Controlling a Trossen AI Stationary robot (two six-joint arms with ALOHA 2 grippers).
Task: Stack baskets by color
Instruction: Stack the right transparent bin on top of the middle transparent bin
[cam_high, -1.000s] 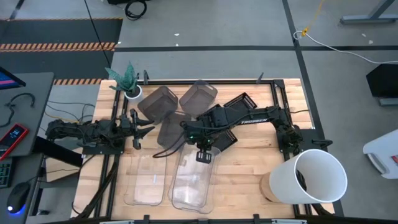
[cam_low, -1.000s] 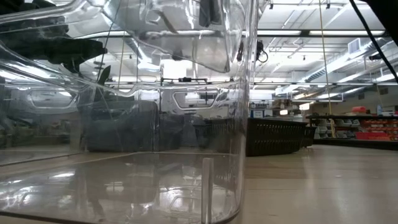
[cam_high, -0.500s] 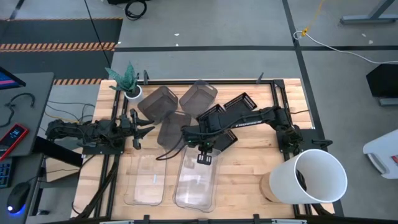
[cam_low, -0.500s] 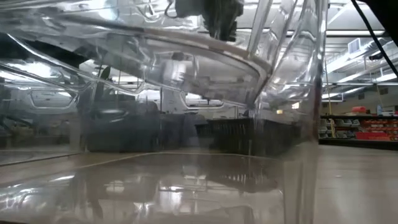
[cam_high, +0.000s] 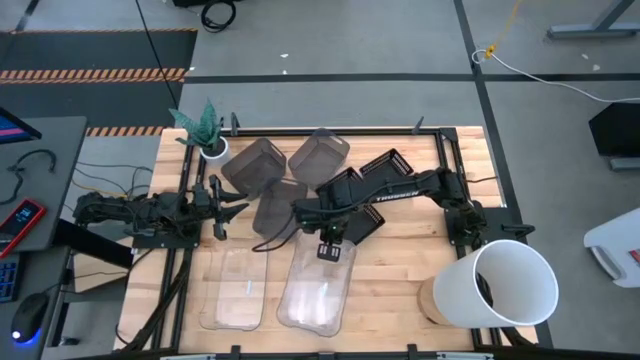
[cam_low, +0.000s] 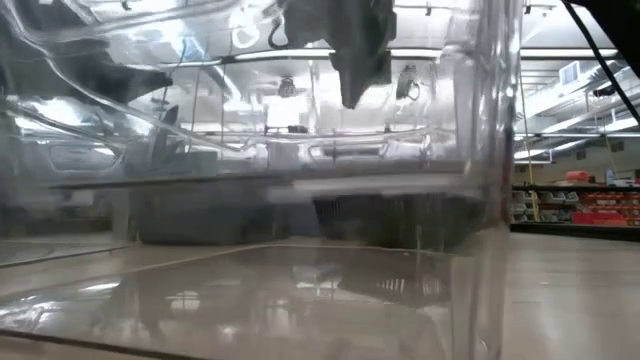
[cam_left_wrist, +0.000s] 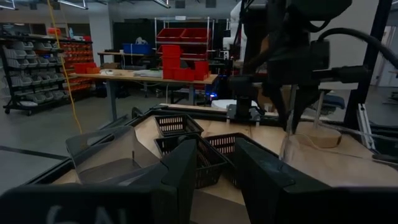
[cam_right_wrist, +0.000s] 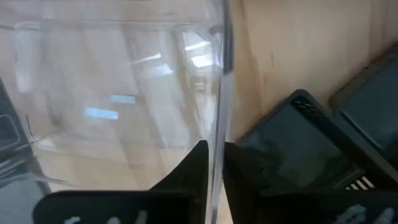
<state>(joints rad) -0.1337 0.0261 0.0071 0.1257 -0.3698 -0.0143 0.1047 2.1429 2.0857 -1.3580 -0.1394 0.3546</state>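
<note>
Seated flat now inside another clear one at six o'clock: clear basket (cam_high: 313, 290), tilted a second ago. Right claw (cam_right_wrist: 214, 163) straddling its rim, fingers easing apart. Left claw (cam_high: 222, 208) parked half-open at nine o'clock. Third clear basket (cam_high: 232, 290) waits alongside.

Workshop or warehouse-type robotics lab: bare concrete floor (cam_high: 330, 40) with dark tape lines and hazard striping at 10 o'clock of the wooden table (cam_high: 400, 265), cables trailing across it. Left wrist view looks into a big open hall with metal shelving of grey bins (cam_left_wrist: 31, 62), red storage bins (cam_left_wrist: 189, 53) on a workbench, ceiling strip lights. A desk with keyboard and mouse (cam_high: 25, 318) sits at 8 o'clock.
</note>
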